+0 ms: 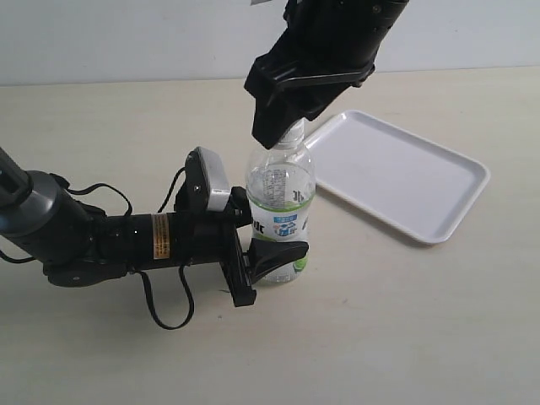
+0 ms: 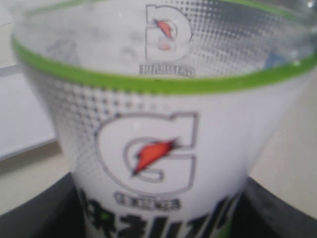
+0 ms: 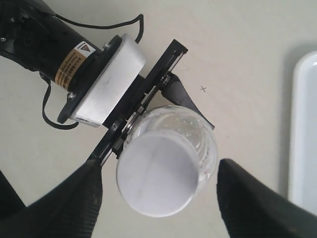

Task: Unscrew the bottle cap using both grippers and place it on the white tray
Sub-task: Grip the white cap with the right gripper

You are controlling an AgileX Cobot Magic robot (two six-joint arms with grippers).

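The bottle (image 1: 281, 198) stands upright on the table, clear with a white, blue and green label. My left gripper (image 1: 287, 245), with the yellow band and grey block, comes in from the left and is shut on the bottle's lower body. In the left wrist view the label (image 2: 158, 148) fills the frame, with black fingers (image 2: 34, 213) at the edges. My right gripper (image 1: 287, 126) hangs directly over the neck. In the right wrist view the bottle cap (image 3: 157, 173) lies between its fingers (image 3: 74, 198), a gap on each side, jaws open. The white tray (image 1: 405, 173) lies behind on the right.
The left arm's body and black cable (image 1: 164, 316) stretch across the table's left side. The tray's rim (image 3: 303, 134) lies a short way from the bottle. A small cross mark (image 3: 203, 89) is on the tabletop.
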